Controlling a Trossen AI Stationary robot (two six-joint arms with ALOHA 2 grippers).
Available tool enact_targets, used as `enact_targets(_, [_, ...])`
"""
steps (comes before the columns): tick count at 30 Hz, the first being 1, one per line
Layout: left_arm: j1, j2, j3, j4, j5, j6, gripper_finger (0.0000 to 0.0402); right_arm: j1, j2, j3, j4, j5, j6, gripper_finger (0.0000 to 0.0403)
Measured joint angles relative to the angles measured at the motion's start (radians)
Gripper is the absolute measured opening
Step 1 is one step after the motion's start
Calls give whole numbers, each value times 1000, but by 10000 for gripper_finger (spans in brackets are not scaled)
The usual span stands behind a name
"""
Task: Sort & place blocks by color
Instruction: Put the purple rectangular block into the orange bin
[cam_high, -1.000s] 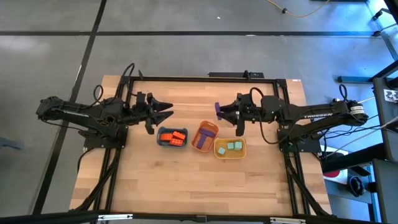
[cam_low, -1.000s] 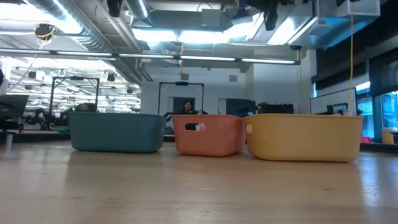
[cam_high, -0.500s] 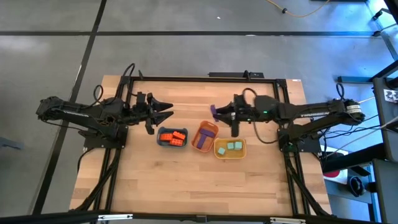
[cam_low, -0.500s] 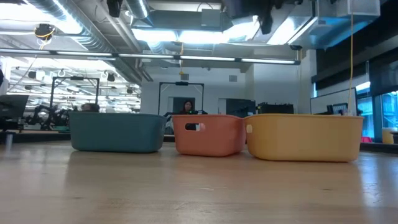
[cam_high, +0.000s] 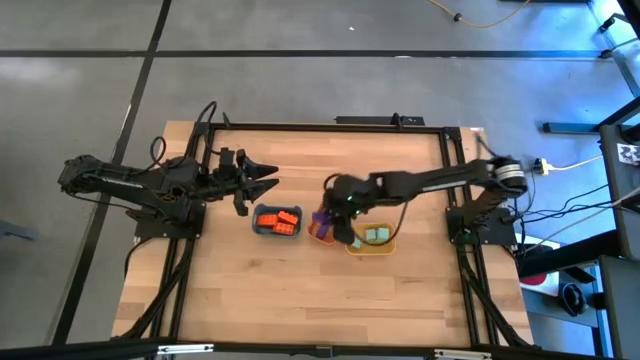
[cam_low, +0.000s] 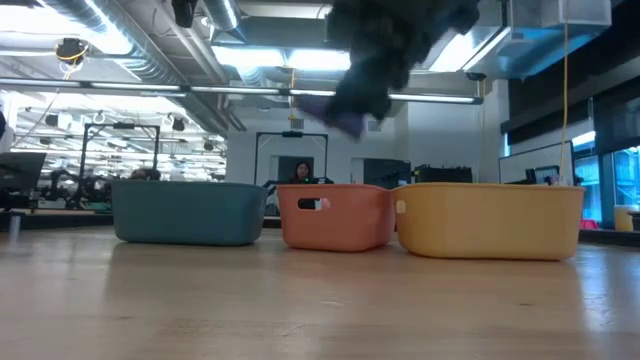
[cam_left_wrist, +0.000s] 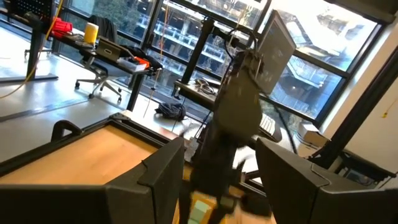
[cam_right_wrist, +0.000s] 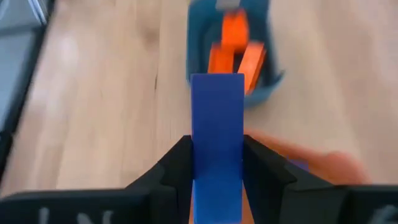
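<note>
Clamped in my right claw (cam_right_wrist: 216, 163) was a purple block (cam_right_wrist: 216, 134), carried over the orange tray (cam_high: 318, 230). Its long axis ran straight out from the fingers, pointing toward the blue tray (cam_right_wrist: 264, 87) of orange-red blocks (cam_right_wrist: 234, 46). Released too far forward, it could land in that wrong tray, I judged. My left claw (cam_high: 268, 176) waited spread open beside the blue tray.

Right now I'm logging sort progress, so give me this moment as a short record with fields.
right gripper: shut on purple block, over orange tray
left gripper: open, waiting beyond the blue tray
blue tray: orange-red blocks
yellow tray: mint green blocks
table: no loose blocks seen
</note>
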Motion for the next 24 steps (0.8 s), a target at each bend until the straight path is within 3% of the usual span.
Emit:
enact_targets(10, [0,0,0,0,0,0,192,10,180,-1,-14,-1,-7,108])
enact_targets(20, [0,0,0,0,-3,0,192,9,231,-1,-14,38,29,108])
enact_targets(24, [0,0,0,0,-4,0,192,9,231,-1,-13,44,36,138])
